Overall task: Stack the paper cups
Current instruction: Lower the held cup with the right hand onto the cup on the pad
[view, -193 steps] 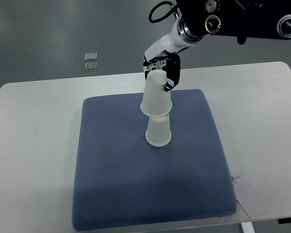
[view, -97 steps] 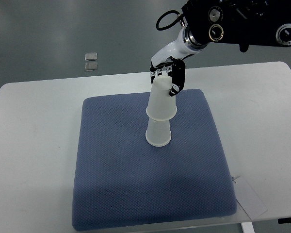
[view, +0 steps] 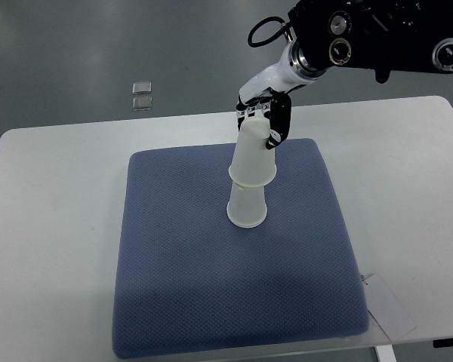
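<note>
Cups mid-stack on the blue pad [view: 211, 286].
Right hand [view: 266, 121] grips the upper paper cup [view: 253, 154], seated over the lower cup [view: 247, 207]; no legible writing anywhere.

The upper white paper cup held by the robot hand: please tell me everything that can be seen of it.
The upper white paper cup is plain, matte and tapered, and it is upside down, with its narrow closed base on top. It leans slightly. Its wide rim sits over the top of the lower white paper cup, which stands inverted on the blue textured mat. The right hand grips it near the top, black fingers on its right side.
</note>
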{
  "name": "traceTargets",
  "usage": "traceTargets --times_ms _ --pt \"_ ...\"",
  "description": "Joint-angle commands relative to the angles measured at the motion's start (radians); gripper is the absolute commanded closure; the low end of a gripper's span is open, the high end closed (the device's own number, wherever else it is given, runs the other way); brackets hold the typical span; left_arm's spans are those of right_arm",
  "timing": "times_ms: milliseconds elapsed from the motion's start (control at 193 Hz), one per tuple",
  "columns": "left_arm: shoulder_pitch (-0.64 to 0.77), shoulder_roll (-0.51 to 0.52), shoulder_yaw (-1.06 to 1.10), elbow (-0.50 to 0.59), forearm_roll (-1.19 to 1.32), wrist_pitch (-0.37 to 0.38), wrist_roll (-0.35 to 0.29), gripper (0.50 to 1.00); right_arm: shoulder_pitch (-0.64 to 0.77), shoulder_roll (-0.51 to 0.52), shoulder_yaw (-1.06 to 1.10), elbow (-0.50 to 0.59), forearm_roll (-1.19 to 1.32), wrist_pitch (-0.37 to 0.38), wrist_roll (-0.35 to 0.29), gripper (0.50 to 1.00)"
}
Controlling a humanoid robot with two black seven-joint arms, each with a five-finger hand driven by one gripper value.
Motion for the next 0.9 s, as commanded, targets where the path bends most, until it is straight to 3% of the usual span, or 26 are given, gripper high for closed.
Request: traceTargets --times_ms 0,895 --pt "0.000 0.000 0.001 0.000 0.000 0.000 0.000 0.500 0.002 -0.009 0.003 0.001 0.003 0.003 -0.003 0.889" --pt "0.000 0.000 0.001 -0.001 0.000 0.000 0.000 0.500 -0.018 -0.020 0.012 0.018 0.035 -0.003 -0.004 0.887"
